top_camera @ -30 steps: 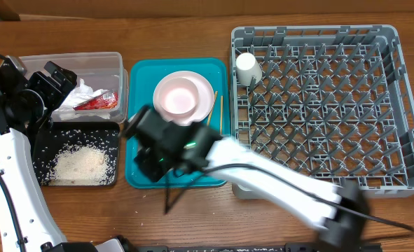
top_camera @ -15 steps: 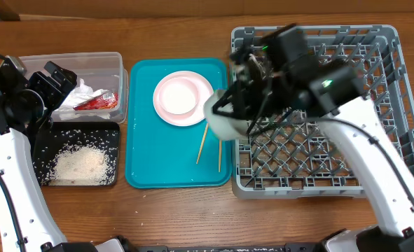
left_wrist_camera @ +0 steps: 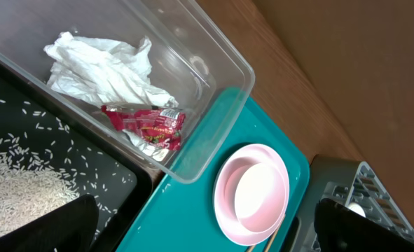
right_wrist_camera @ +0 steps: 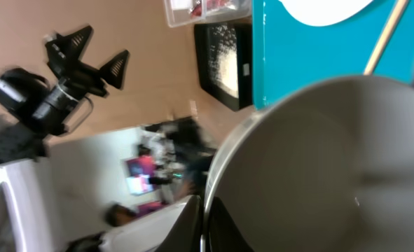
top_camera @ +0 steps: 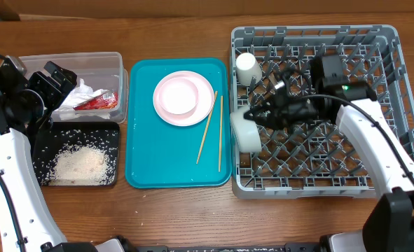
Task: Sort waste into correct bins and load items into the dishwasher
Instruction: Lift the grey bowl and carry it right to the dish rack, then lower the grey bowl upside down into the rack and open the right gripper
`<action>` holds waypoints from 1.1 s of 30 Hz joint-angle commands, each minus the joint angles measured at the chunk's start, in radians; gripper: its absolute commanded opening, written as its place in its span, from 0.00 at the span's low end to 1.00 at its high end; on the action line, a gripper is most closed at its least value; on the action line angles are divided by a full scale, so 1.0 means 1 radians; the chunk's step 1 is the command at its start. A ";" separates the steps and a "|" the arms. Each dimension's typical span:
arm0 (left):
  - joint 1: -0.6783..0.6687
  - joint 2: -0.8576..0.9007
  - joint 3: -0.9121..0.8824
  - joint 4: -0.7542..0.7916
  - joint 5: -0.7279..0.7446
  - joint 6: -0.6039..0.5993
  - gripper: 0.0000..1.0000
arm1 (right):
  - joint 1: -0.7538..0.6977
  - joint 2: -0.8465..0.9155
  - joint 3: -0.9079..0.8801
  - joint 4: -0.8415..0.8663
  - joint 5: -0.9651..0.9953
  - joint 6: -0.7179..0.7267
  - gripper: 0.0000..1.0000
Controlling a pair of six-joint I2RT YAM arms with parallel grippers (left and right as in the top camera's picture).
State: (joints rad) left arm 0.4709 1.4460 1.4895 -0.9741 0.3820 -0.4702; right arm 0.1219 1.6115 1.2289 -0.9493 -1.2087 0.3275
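Right gripper (top_camera: 257, 117) holds grey-blue bowl (top_camera: 246, 133) at rack's (top_camera: 312, 31) left edge.

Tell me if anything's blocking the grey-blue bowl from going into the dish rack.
Nothing visible does. The right gripper holds the grey-blue bowl at the left edge of the dish rack; the white cup stands apart, further back.

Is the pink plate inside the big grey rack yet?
No, the pink plate sits on the teal tray, left of the grey rack, with a small pink bowl on it.
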 commanded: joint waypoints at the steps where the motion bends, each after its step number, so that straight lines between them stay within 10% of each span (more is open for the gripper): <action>1: -0.006 0.000 0.026 -0.001 0.000 -0.009 1.00 | -0.060 -0.005 -0.113 0.019 -0.183 -0.040 0.04; 33: -0.006 0.000 0.026 -0.001 0.000 -0.009 1.00 | -0.338 -0.005 -0.309 -0.014 0.128 -0.204 0.15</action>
State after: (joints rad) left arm 0.4709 1.4460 1.4895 -0.9741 0.3820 -0.4702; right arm -0.1829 1.6123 0.9237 -0.9657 -1.1324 0.1303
